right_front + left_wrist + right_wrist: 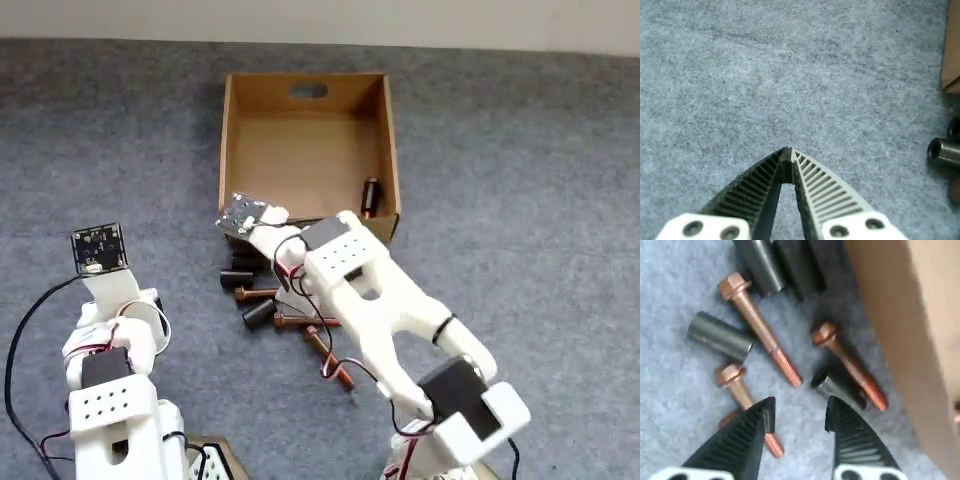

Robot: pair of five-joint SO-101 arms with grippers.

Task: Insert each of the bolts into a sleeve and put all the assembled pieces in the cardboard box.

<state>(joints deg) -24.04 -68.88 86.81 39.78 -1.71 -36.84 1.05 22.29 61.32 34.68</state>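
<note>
We see right claw [799, 407] apart over loose bolts [760, 332] and sleeves [720, 335] beside cardboard box [228, 150] (one piece [370, 197] inside); left claw [788, 152] together over carpet.

Robotics lab, by its carpeted test table [540, 150].

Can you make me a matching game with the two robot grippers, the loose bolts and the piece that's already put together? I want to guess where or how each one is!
Things:
1. left gripper
2. right gripper
3. loose bolts
4. assembled piece

Place or state:
A. inside the cardboard box
B. fingers shut
C. lying on the grey carpet
D. fingers open

Pairs: 1-B, 2-D, 3-C, 4-A
</note>
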